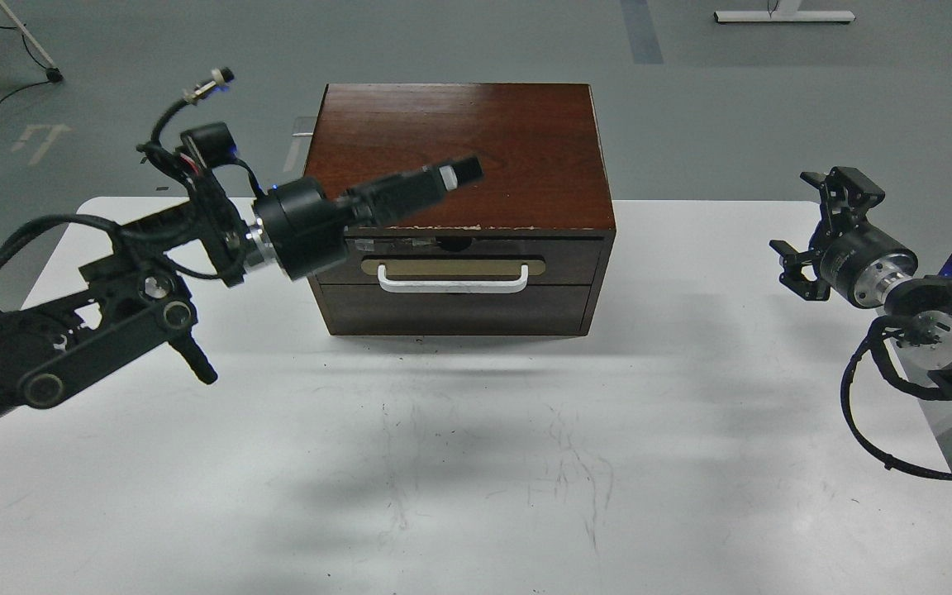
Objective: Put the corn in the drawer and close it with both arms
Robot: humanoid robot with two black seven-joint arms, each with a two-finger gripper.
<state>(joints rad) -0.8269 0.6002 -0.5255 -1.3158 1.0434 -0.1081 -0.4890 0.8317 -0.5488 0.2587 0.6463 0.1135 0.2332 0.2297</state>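
The drawer (563, 260) is the upper front of a dark red-brown wooden cabinet (459, 140) and sits flush, closed. Its white bar handle (453, 286) hangs free on the tan plate. The corn is not in view. My left gripper (455, 175) is raised above the drawer's top edge, over the cabinet's front left, touching nothing. It is blurred and its fingers read as one dark bar. My right gripper (792, 211) is open and empty, hovering over the table's right side, well clear of the cabinet.
The cabinet stands at the back middle of a white table (476, 463). A plain lower panel (459, 311) sits under the drawer. My right arm's cables (864, 413) loop near the table's right edge. Grey floor lies behind.
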